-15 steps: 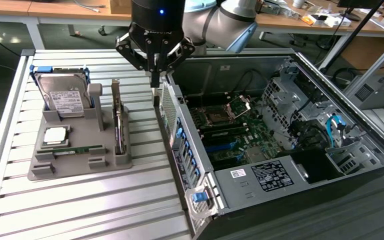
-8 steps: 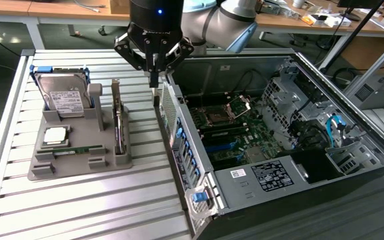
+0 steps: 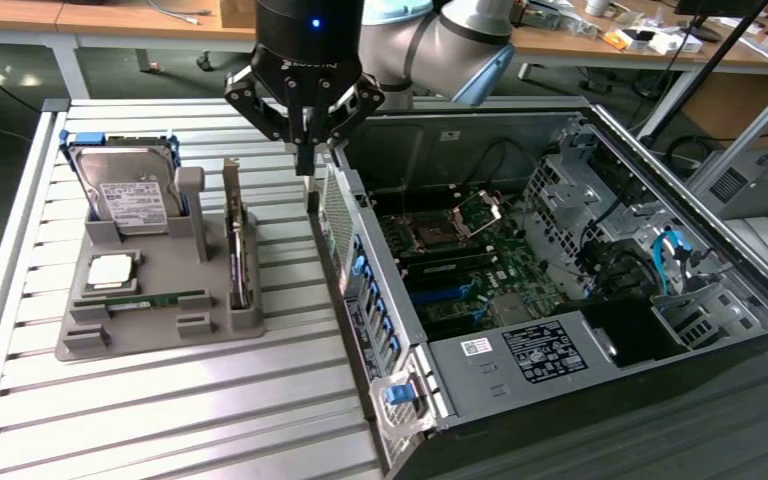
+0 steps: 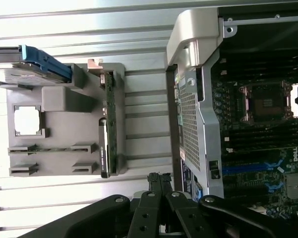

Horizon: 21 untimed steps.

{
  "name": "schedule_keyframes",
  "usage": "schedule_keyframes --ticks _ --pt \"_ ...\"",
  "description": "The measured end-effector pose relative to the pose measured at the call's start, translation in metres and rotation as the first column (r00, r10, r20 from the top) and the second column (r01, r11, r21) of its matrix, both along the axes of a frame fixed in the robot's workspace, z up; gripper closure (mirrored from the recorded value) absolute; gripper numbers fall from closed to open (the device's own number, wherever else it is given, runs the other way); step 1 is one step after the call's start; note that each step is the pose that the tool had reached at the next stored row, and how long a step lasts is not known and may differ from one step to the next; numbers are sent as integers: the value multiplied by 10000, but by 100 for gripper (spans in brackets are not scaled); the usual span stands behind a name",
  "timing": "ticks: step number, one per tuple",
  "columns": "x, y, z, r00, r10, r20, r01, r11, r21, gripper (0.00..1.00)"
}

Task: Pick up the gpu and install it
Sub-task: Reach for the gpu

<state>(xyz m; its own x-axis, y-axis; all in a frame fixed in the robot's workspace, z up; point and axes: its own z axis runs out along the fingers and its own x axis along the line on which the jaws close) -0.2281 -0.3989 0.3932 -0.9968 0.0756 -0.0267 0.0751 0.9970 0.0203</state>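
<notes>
In the exterior view your gripper [image 3: 305, 165] hangs pinched shut and empty between the grey holder [image 3: 157, 330] and the open case [image 3: 351, 250]. The wrist view looks down the gpu [image 4: 109, 124], on edge in the holder.

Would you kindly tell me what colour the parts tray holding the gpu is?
The parts tray is plain grey, clearest in the exterior view.
</notes>
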Motion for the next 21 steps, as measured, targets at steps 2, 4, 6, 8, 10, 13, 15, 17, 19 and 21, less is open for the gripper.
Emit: schedule_keyframes --ticks 2,4,6,8,10,13,15,17,19,21 --pt "-8 0 0 10000 1 0 -1 10000 0 89" --pt "-15 0 0 10000 0 0 0 10000 0 89" --pt "-20 0 0 10000 1 0 -1 10000 -1 89" --pt "-26 0 0 10000 1 0 -1 10000 -1 89" --pt "-34 0 0 10000 0 0 0 10000 0 89" --pt "-45 0 0 10000 0 0 0 10000 0 89" --pt "-55 0 0 10000 1 -1 -1 10000 -1 89" --pt "-65 0 0 10000 1 -1 -1 10000 -1 89" --pt "-71 0 0 10000 1 0 -1 10000 0 89" --pt "-80 0 0 10000 0 0 0 10000 0 89"
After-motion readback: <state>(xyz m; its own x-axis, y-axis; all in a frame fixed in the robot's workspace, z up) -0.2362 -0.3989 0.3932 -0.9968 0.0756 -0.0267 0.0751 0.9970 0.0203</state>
